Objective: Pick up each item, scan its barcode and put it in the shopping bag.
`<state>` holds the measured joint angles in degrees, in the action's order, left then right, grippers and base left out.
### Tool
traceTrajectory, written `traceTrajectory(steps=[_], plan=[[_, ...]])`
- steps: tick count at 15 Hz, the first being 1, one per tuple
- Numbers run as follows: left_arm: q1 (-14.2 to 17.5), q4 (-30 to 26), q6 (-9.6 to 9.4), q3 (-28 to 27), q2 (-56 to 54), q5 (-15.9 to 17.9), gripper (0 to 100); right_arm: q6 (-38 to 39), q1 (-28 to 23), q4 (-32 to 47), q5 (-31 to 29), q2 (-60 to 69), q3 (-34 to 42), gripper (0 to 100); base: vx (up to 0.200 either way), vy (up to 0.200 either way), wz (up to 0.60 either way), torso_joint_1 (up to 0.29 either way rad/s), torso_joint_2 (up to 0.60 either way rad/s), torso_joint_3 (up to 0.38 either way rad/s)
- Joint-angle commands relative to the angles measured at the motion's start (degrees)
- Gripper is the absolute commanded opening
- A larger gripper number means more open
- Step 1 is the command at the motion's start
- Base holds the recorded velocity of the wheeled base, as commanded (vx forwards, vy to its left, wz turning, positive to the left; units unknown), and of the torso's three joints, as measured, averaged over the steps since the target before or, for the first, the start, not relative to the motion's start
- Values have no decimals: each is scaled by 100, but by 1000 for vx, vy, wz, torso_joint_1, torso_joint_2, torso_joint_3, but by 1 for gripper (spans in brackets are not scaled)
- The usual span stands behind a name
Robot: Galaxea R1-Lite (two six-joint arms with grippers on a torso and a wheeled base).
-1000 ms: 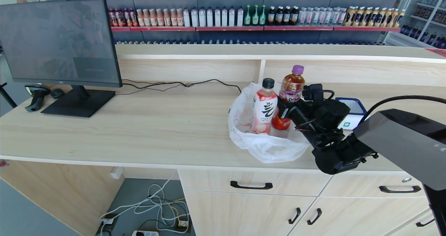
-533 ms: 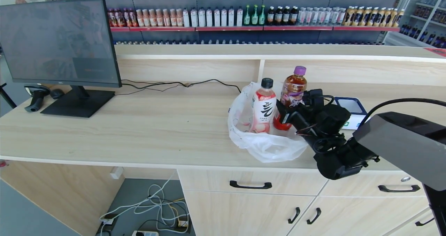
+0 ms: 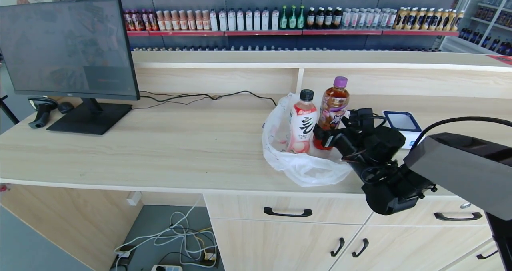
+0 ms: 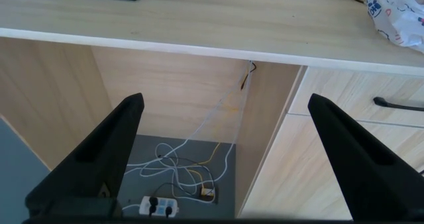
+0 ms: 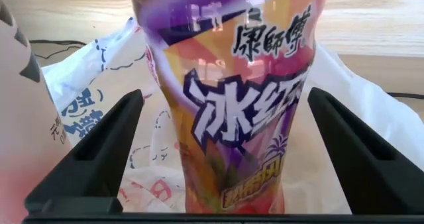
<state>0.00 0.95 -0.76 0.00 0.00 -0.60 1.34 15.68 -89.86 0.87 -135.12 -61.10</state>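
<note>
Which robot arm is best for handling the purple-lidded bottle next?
Right. Its tool is open around the purple-capped brown drink bottle at the white plastic shopping bag. The left tool is held in front of the light wooden counter top, away from the bag.

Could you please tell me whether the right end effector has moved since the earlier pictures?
Yes: the right end effector drew back toward the front edge of the counter.

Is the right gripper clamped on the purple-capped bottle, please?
No, the fingers of the right gripper stand clear of the purple-capped bottle, with the shopping bag visible in both gaps.
</note>
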Motion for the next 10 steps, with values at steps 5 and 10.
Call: traceTrajectory(steps=[5, 10], plan=[[0, -7, -4, 0, 0, -2, 100, 86, 14, 12, 274, 566, 2, 100, 0, 0, 0, 0, 0, 0], [0, -7, -4, 0, 0, -2, 100, 94, -135, 750, 485, 1515, 2, 100, 0, 0, 0, 0, 0, 0]])
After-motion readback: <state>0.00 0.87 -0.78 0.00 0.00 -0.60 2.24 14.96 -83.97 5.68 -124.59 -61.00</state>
